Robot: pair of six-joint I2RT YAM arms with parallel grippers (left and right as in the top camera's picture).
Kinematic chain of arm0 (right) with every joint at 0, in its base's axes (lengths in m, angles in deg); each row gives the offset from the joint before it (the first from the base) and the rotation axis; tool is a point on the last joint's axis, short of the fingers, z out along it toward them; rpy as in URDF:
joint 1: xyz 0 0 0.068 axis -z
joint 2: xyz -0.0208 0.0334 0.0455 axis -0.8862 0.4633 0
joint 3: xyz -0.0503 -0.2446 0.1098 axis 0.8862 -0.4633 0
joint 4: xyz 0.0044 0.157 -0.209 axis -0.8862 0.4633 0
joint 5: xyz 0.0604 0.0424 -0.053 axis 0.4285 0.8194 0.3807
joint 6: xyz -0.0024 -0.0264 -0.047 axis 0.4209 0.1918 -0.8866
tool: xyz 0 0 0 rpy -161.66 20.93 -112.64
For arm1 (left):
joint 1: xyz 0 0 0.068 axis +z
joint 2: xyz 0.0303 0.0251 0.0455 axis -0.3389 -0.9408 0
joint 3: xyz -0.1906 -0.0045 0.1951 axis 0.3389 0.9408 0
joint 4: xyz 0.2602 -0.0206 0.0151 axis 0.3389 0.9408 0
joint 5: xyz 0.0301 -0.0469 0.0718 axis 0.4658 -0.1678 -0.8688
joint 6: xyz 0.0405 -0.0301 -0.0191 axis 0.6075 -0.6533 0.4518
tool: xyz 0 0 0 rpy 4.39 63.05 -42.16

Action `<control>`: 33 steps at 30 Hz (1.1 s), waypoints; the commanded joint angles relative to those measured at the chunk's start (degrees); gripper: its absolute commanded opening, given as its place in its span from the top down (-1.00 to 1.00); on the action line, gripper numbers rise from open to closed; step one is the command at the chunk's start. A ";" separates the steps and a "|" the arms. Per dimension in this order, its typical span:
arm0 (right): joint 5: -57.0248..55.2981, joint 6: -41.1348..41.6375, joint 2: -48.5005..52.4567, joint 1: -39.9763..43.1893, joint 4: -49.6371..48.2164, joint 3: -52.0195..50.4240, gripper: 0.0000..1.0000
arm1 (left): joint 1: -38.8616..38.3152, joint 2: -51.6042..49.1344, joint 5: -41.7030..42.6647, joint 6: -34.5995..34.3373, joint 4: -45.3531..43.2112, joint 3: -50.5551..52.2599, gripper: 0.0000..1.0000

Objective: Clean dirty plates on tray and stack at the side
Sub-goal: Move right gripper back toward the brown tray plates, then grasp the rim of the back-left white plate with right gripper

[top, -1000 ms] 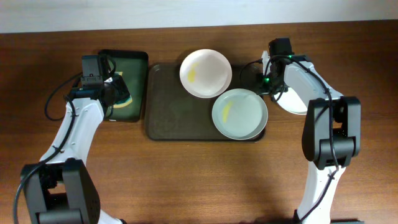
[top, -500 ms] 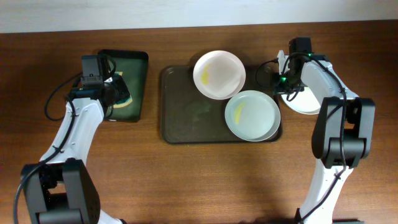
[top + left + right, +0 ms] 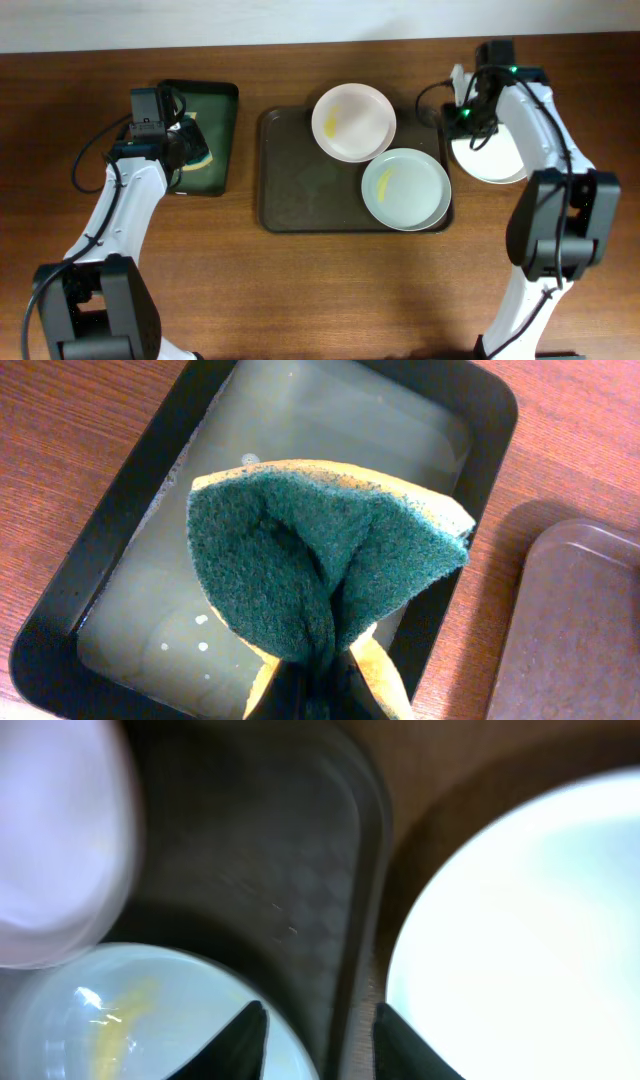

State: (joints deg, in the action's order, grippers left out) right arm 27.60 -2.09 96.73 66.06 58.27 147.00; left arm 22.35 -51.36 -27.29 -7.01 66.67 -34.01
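Sponge [image 3: 330,550] pinched in left claw [image 3: 320,685] over basin [image 3: 120,520] should wipe flat across the yellow smears on both plates [image 3: 353,121] on tray [image 3: 300,190], with right claw [image 3: 320,1012], fingers apart above its rim beside third plate [image 3: 490,165], steadying it

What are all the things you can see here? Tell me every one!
Plates: three, white; two with yellow smears on the tray, one on the table right of it.
Tray: one, dark brown, middle of the table.
Basin: one, black with a green bottom, left of the tray.
Sponge: one, green and yellow, over the basin.
Table: one, brown wood.
Left fingers: dark, pinching the sponge.
Right fingers: dark, open, above the tray's rim.
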 commanded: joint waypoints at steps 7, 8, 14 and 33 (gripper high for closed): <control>13.16 6.75 -3.19 -10.03 -2.64 2.36 0.17 | 0.24 -0.85 0.37 0.87 -4.46 -0.04 1.00; 13.16 8.13 -3.19 -11.52 -3.39 2.36 0.16 | 0.24 -1.22 0.37 0.87 -4.83 -0.04 1.00; 6.56 15.61 -2.82 -21.49 -9.35 2.32 0.04 | 0.31 -6.38 0.37 0.87 -7.78 -0.04 1.00; -1.53 20.96 -2.54 -26.51 -9.14 2.21 -0.15 | 1.01 -18.27 -2.25 0.87 -19.37 -0.04 1.00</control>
State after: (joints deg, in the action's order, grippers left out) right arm 27.60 18.33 94.06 39.72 49.09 148.82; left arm 22.81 -68.34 -28.75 -7.03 47.64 -34.01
